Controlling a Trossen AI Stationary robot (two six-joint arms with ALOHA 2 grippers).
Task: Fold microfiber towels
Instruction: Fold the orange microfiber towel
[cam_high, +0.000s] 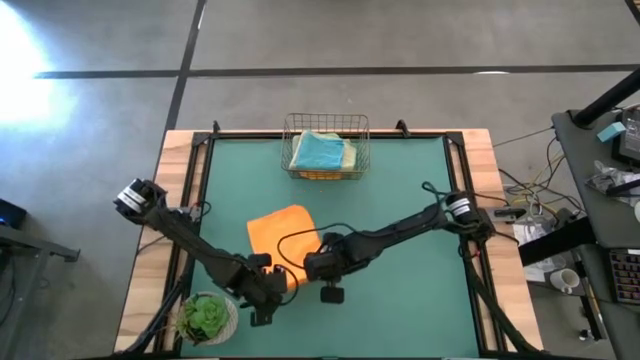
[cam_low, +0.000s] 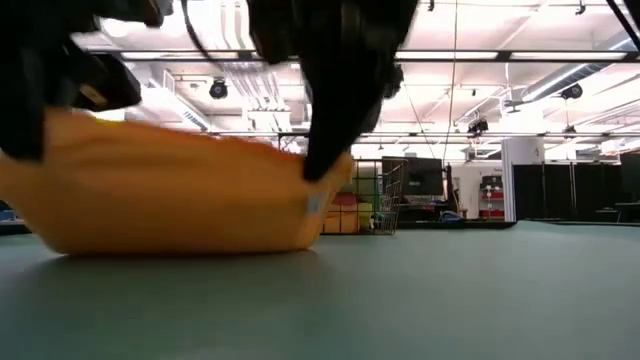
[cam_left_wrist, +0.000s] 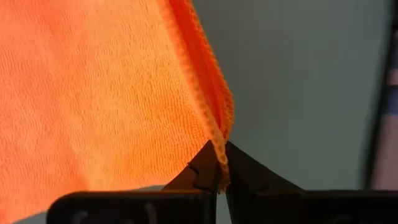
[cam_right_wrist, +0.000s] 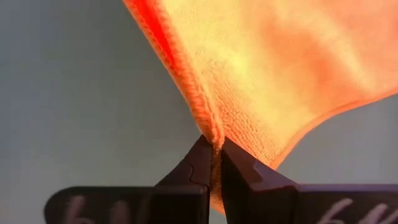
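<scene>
Green mat (cam_high: 400, 220) covers the worktop, concrete floor round it, wire basket (cam_high: 326, 146) at the far edge w/ teal towel (cam_high: 320, 150) on top of others inside. Potted plant (cam_high: 206, 318) sits at the near left corner, just beside the left arm.

Orange towel (cam_high: 280, 232) lies mid-mat, near edge lifted. Left claw (cam_left_wrist: 219, 163) is clamped on one corner of its hem; right claw (cam_right_wrist: 216, 152) is pinched on the other corner, both low over the mat.

Risks, as I judge them:
- Both grips are thin, right at the stitched hem, so a quick pull could slip a corner out & the fold collapses.
- Claws sit close together near the front; uneven travel would skew the fold, edges not meeting.
- Left arm swinging wide could knock the plant.
- Cloth dragging on the mat may bunch rather than lay flat.
</scene>
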